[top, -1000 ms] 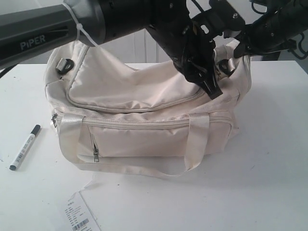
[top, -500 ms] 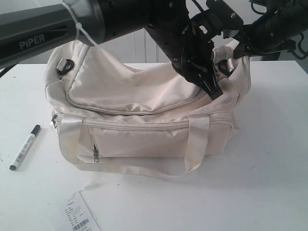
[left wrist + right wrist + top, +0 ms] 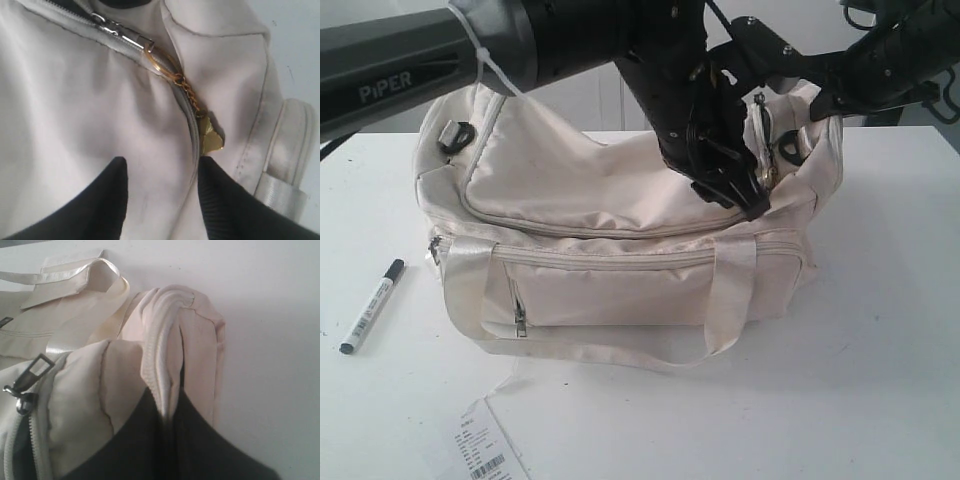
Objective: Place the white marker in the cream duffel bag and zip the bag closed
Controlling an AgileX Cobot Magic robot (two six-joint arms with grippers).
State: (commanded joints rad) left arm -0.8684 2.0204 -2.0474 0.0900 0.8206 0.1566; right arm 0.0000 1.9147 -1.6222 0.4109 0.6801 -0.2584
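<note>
White bench (image 3: pixel 880 380) carrying cream duffel bag (image 3: pixel 610 280), white marker (image 3: pixel 372 306) outside. Left tool (image 3: pixel 161 162) gaping empty beside gold zipper charm (image 3: pixel 210 137); right tool (image 3: pixel 166 400) clamping bag's end fold. Likely risk: fold slipping, zipper bunching.

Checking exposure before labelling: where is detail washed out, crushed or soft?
Exterior view: table nearly blown white, white marker crisp. Left wrist view: zipper pull sharp, black fingertips soft-edged. Right wrist view: fingers crushed to black against the cream duffel bag.
</note>
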